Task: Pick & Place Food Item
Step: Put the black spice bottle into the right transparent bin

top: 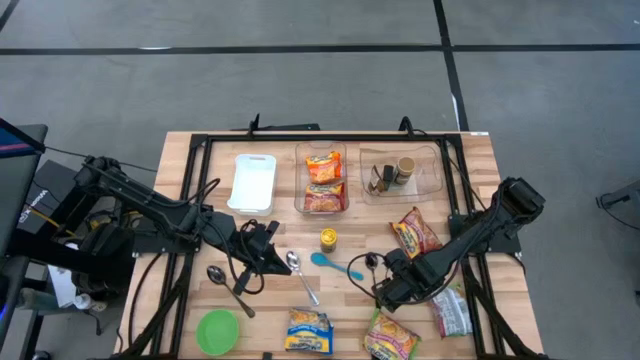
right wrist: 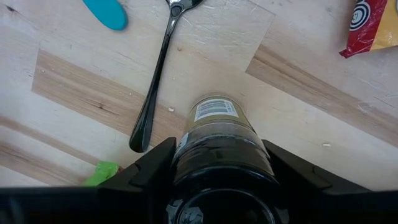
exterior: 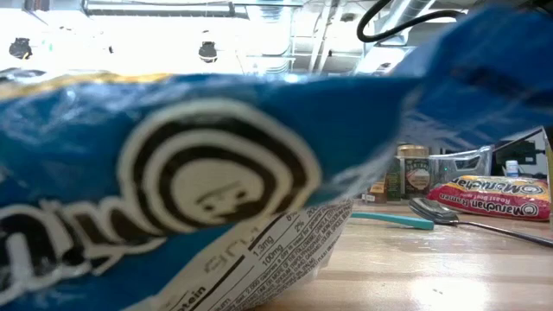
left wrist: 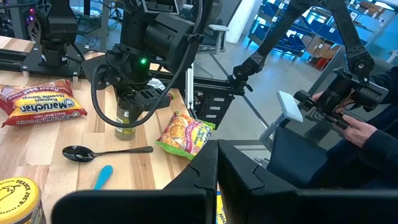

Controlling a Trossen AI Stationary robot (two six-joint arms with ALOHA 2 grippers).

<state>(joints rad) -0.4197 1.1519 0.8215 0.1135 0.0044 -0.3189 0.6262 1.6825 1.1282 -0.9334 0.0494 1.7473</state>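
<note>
looking down from the high view, the right gripper [top: 392, 290] sits low over the front right of the table [top: 480, 160], among ramen packets [top: 415, 232], with a jar under it that hardly shows here. left gripper [top: 268, 252] rests mid-left, fingers pressed together, between two spoons [top: 300, 272]. two clear bins [top: 320, 180] at the back hold more packets and jars, a white tray [top: 252, 182] beside them, a yellow can [top: 328, 238] and teal spoon [top: 335, 264] in the middle, green lid [top: 217, 331] at the front.

low view: a blue packet [exterior: 173, 190] fills nearly everything; past it a teal spoon, a metal spoon and a maruchan packet [exterior: 497, 194] lie on the wood.

left wrist view: the right gripper [left wrist: 127, 124] stands on a dark jar [left wrist: 126, 127], which is upright on the table near a black spoon [left wrist: 81, 152] and a ramen packet [left wrist: 185, 134]. a person's hand [left wrist: 364, 130] shows beyond the table.

right wrist view: the right fingers [right wrist: 152, 165] pinch the jar [right wrist: 217, 134] from both sides, barcode label up, a black spoon [right wrist: 155, 87] just beside it.
</note>
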